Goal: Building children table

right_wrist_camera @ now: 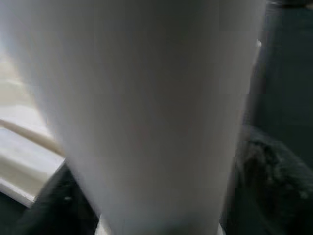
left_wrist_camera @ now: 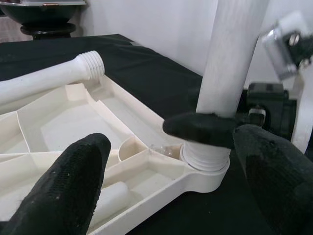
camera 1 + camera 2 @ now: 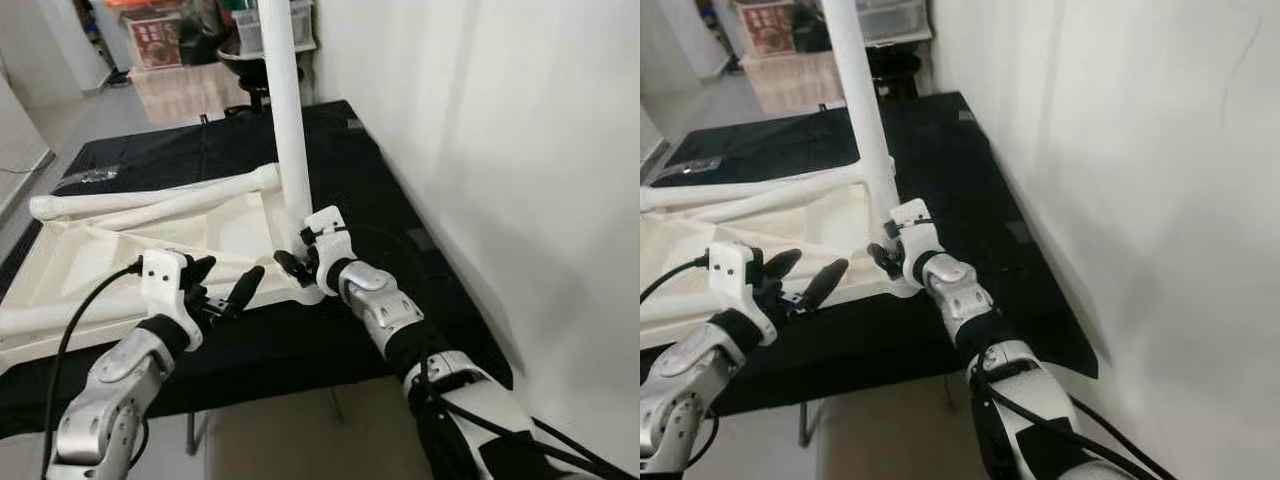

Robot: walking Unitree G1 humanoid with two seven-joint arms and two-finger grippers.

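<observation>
My right claw [image 3: 296,262] is clenched on the upright leg [image 3: 284,110], low, at the near right corner socket of the upturned panel [image 3: 75,262] on the black tabletop [image 3: 345,160]. My left claw [image 3: 222,289] hovers released just left. A tilted twist could cross-thread the leg.

Even indoor light; head views sharp; right wrist view blurred.

the cream plastic tabletop [image 3: 90,255] lies upside down on black cloth, its ribbed underside up. one white leg [image 3: 285,120] stands upright, seated in the socket at the near right corner. another leg [image 3: 150,195] lies across the tabletop, its threaded end pointing toward the upright one.
</observation>
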